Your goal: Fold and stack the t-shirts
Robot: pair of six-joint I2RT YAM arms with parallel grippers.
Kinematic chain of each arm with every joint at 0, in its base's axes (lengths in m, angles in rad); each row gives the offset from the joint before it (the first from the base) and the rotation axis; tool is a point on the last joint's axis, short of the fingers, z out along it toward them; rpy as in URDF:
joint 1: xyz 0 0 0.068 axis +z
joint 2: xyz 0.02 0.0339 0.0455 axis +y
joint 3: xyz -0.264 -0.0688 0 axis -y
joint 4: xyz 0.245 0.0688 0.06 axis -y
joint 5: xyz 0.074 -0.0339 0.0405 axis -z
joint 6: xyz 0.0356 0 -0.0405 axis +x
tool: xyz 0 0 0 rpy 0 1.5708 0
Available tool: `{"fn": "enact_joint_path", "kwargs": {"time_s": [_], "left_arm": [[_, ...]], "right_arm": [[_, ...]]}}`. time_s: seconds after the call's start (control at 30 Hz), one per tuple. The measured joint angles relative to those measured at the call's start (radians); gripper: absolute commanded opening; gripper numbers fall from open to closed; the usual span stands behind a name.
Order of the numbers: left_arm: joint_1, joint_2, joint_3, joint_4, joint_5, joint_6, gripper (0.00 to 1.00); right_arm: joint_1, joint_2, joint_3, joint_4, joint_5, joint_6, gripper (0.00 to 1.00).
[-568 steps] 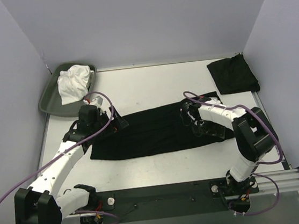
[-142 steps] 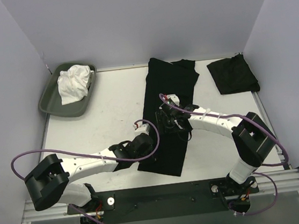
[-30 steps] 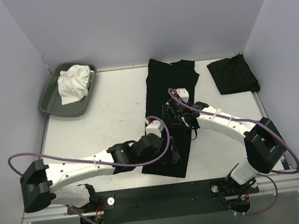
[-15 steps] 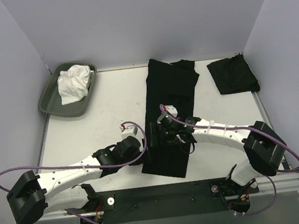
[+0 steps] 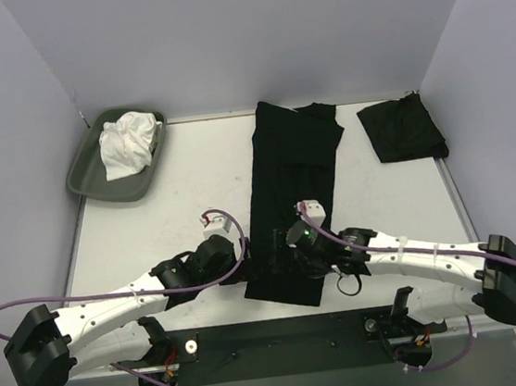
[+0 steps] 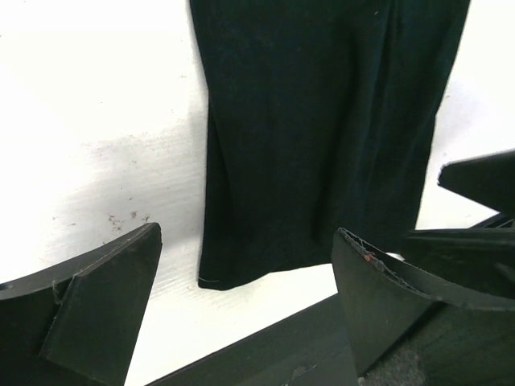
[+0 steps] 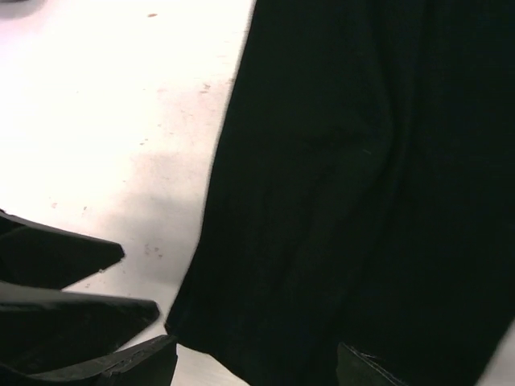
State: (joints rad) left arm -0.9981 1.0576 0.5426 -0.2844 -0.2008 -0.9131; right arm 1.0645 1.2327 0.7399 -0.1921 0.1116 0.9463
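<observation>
One black t-shirt (image 5: pixel 293 170), folded into a long strip, lies down the middle of the table from the back edge to the near edge. A second black t-shirt (image 5: pixel 402 130) sits folded at the back right. My left gripper (image 5: pixel 249 261) hovers open at the strip's near left corner. In the left wrist view that corner of the t-shirt (image 6: pixel 322 121) lies between the spread fingers (image 6: pixel 96 305). My right gripper (image 5: pixel 281 249) is open just above the strip's near end. The cloth (image 7: pixel 354 161) fills the right wrist view, and nothing is held.
A grey-green tray (image 5: pixel 84 180) holding a crumpled white cloth (image 5: pixel 128 142) stands at the back left. The dark front rail (image 5: pixel 283 334) runs just beyond the shirt's near hem. The two grippers are close together, and purple cables loop off both wrists.
The right gripper has drawn back toward the near edge. The left one moved left off the cloth to its corner. The right arm stretched low to the right, its gripper coming down the strip.
</observation>
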Motion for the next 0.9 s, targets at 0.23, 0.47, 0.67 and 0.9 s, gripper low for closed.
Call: {"fn": "enact_joint_path", "kwargs": {"time_s": [0.23,0.47,0.67,0.9], "left_arm": [[0.008,-0.022,-0.003,0.008,0.0,0.0,0.96],[0.048,-0.1,-0.069,0.023,0.011,-0.019,0.96],[0.074,-0.134,-0.097,0.034,0.027,-0.026,0.96],[0.077,-0.134,-0.119,0.055,0.045,-0.031,0.96]], "right_arm": [[0.064,-0.186,-0.167,-0.008,0.082,0.158,0.66],[0.158,-0.196,-0.28,0.066,0.122,0.305,0.44],[0.188,-0.17,-0.319,0.138,0.15,0.378,0.31],[0.194,-0.137,-0.362,0.228,0.179,0.42,0.33]]}}
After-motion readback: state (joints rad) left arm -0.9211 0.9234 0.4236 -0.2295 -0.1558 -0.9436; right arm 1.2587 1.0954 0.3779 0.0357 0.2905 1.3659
